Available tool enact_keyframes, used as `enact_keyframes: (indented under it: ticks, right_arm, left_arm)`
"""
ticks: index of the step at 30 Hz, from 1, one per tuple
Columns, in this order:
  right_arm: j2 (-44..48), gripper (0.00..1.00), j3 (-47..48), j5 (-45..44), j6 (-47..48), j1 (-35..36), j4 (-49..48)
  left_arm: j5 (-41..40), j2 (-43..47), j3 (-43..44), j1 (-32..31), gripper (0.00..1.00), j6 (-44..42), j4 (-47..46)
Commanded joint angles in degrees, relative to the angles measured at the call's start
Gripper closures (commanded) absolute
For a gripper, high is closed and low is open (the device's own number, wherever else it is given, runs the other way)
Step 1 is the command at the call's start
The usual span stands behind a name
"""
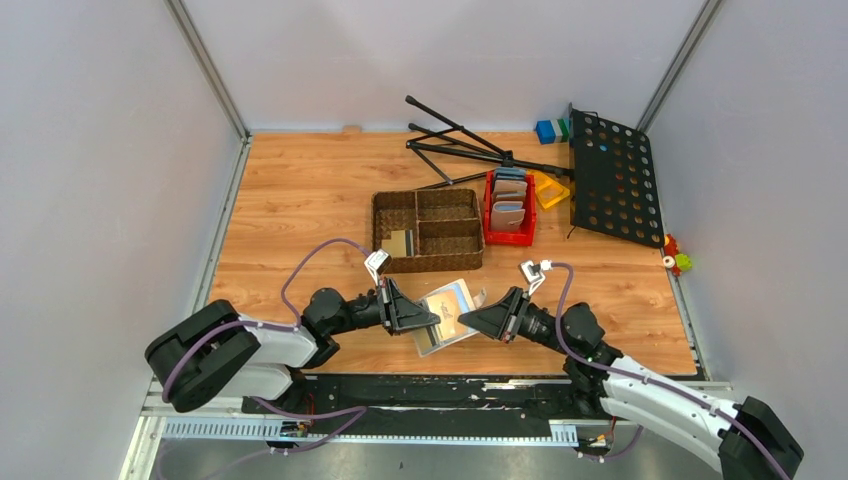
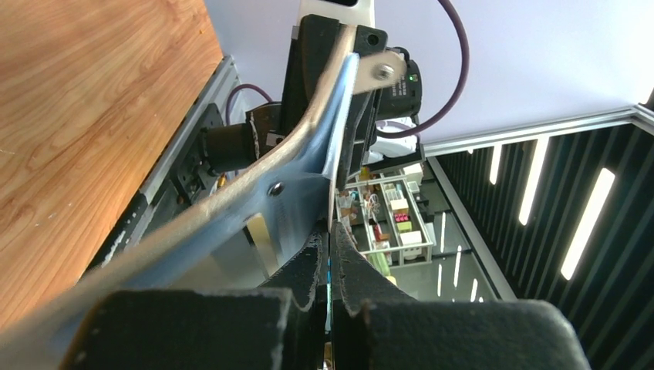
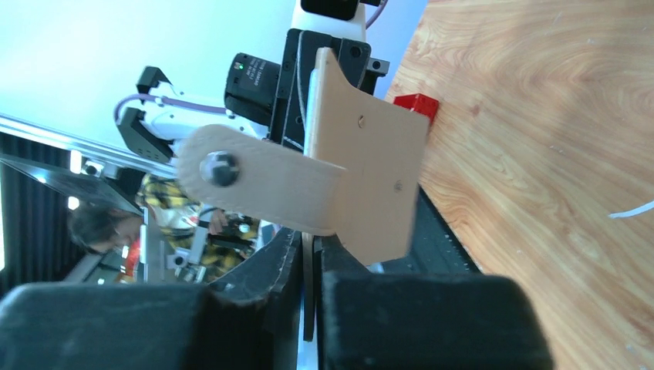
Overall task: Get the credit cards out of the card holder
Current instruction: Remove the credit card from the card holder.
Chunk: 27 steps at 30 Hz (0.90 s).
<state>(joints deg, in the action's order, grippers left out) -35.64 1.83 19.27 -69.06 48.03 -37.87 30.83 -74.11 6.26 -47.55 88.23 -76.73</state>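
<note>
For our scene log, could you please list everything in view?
card holder: one, beige, held up, front centre
woven basket: one, brown, centre
credit cards: at least two seen, tan-gold, basket's near-left compartment
bin: one, red, right of basket
wallets: several, greyish-blue, in bin
plastic piece: one, yellow, beside bin
music stand: one, black, back right
blocks: two, blue, green, back edge
small toys: few, multicoloured, right edge
table: one, wood-grain, under everything
left gripper: one, black, gripping card holder
right gripper: one, black, gripping card holder

- Wooden table (image 1: 300,190), light grain.
- Brown woven basket (image 1: 428,232), approx centre, w/ compartments.
- Red bin (image 1: 509,236) just beside basket, at its 3 o'clock.
- Black music stand (image 1: 612,180) lying flat, 2 o'clock.
- Blue + green blocks (image 1: 551,130), 1 o'clock, far edge.
- Small toys (image 1: 676,260), 3 o'clock edge.
</note>
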Motion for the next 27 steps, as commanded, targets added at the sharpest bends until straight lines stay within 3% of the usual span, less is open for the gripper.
enact_keyframes:
  ticks: [1, 10, 18, 21, 23, 27]
  right_arm:
    - [3.62, 0.99, -1.27, -3.77, -1.80, 0.00, -0.95]
    - [12.54, 1.00, -3.87, -7.11, -3.02, -0.56, 7.59]
    - [13.01, 1.00, -4.08, -7.62, -3.48, -0.75, 8.72]
    - [14.70, 1.00, -2.97, -9.67, -2.70, -0.77, 13.96]
    - [16.08, 1.00, -2.29, -11.40, -1.37, -0.75, 18.53]
    - [17.11, 1.00, 1.87, -15.26, 2.44, -0.86, 27.09]
  left_arm:
    - [0.47, 2.39, -0.31, -0.17, 1.00, -2.14, 1.25]
    - [-0.27, 8.36, 0.33, -0.09, 1.00, -5.34, 10.63]
    - [-0.02, 11.68, 0.99, 0.23, 1.00, -7.21, 15.83]
    - [1.45, 14.68, 0.86, 2.46, 1.00, -8.36, 20.65]
    - [2.01, 18.86, 1.45, 4.81, 1.00, -11.28, 29.87]
    - [-3.97, 29.83, 9.06, 8.93, 1.00, -26.89, 63.11]
